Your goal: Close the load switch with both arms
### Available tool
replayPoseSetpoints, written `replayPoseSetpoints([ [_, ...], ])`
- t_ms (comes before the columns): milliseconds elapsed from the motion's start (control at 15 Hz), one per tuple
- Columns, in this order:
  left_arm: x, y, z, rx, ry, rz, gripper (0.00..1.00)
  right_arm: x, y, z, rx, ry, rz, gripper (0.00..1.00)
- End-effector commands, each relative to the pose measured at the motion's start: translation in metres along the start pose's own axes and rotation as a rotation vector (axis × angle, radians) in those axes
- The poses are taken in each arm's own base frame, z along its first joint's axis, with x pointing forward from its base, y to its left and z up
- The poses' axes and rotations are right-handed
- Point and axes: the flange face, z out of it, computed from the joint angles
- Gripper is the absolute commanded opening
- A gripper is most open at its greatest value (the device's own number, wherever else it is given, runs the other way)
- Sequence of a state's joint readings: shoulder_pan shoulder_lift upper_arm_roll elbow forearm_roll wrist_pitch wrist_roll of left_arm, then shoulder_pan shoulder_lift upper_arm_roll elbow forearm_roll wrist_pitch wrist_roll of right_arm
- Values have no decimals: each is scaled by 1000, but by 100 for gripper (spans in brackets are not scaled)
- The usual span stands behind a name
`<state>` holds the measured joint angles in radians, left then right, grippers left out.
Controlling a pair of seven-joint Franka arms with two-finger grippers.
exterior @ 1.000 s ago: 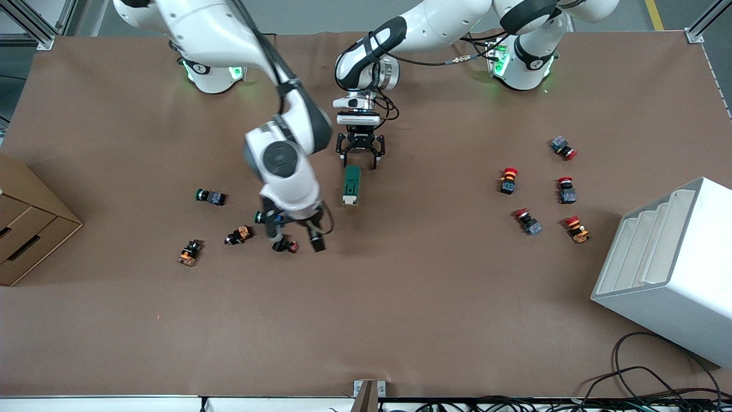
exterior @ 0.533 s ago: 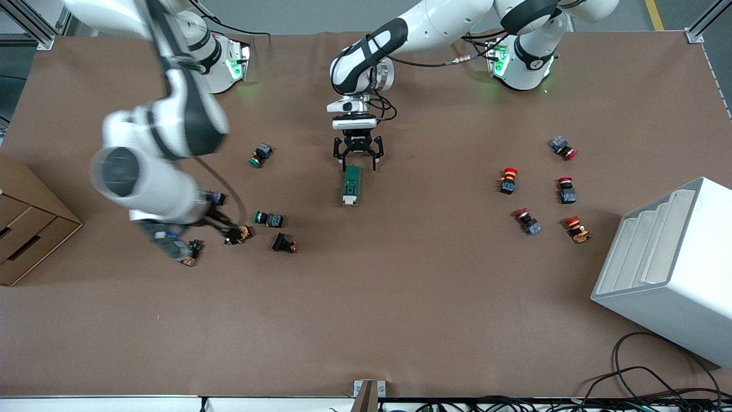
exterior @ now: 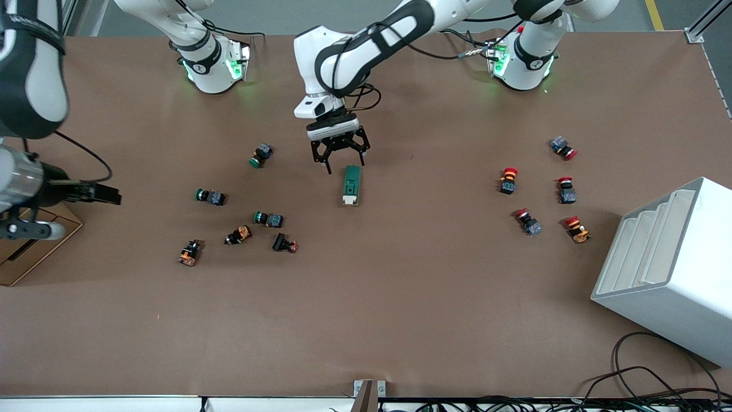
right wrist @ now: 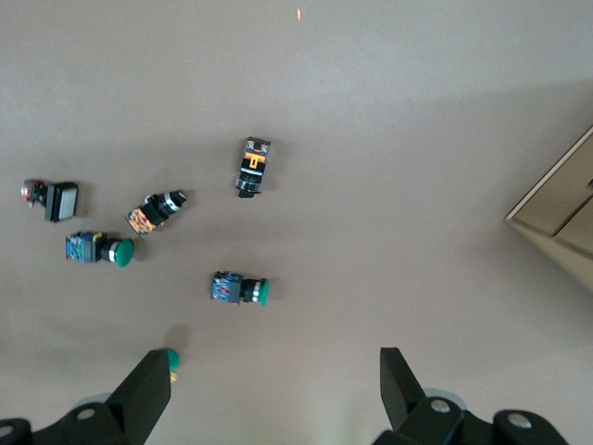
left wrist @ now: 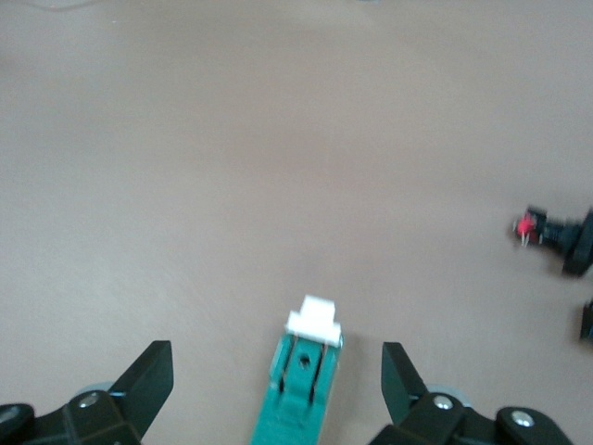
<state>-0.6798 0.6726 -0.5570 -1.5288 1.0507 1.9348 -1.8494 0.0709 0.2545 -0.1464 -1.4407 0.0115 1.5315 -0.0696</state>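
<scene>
The load switch (exterior: 351, 184) lies flat mid-table, a dark-green block whose white handle end (exterior: 349, 199) points toward the front camera. My left gripper (exterior: 338, 153) hangs open well above the table near the switch's farther end, holding nothing. In the left wrist view the load switch (left wrist: 304, 385) sits between the lines of the two spread fingers, its white handle (left wrist: 314, 321) away from the wrist. My right gripper (exterior: 98, 193) is raised high at the right arm's end of the table, open and empty. The right wrist view shows that gripper (right wrist: 275, 394) over the table, with several push buttons and the cardboard box's edge in view.
Several green-capped and orange push buttons (exterior: 269, 218) lie scattered toward the right arm's end, and several red-capped ones (exterior: 508, 180) toward the left arm's end. A white rack (exterior: 669, 269) stands there too. A cardboard box (exterior: 23, 254) sits at the right arm's end.
The right arm swung up and away from beside the switch toward its own end of the table. The left gripper rose and tilted clearly. The switch stayed put.
</scene>
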Motion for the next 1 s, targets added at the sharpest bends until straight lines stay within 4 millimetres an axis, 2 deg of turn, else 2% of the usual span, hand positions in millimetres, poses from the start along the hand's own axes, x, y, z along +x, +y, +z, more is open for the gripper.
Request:
replayPoseSetpoints([
  [0, 105, -28, -32, -6, -114, -35, 99, -3, 10, -24, -28, 19, -48, 100],
  [133, 176, -57, -46, -37, -215, -63, 99, -9, 15, -43, -23, 21, -39, 100],
  [267, 239, -98, -49, -60, -280, -95, 100, -11, 13, -48, -20, 19, -41, 100],
  [333, 263, -118, -48, -65, -304, -94, 100, -14, 4, -48, -18, -3, -46, 100],
  [400, 281, -138, -39, -45, -337, -76, 100, -18, -4, -50, -8, -28, -57, 100],
  [467, 297, -155, -32, -23, -363, -49, 100, -21, -10, -61, -7, -14, -68, 100],
  [600, 336, -191, -30, 21, -405, 8, 100, -28, -13, -63, 0, -49, -69, 100],
  [800, 377, -247, -12, 39, -481, 69, 100, -46, -11, -82, 8, -38, -64, 100],
  [933, 399, -274, -8, 27, -506, 62, 100, -52, -13, -82, 13, -51, -32, 100],
])
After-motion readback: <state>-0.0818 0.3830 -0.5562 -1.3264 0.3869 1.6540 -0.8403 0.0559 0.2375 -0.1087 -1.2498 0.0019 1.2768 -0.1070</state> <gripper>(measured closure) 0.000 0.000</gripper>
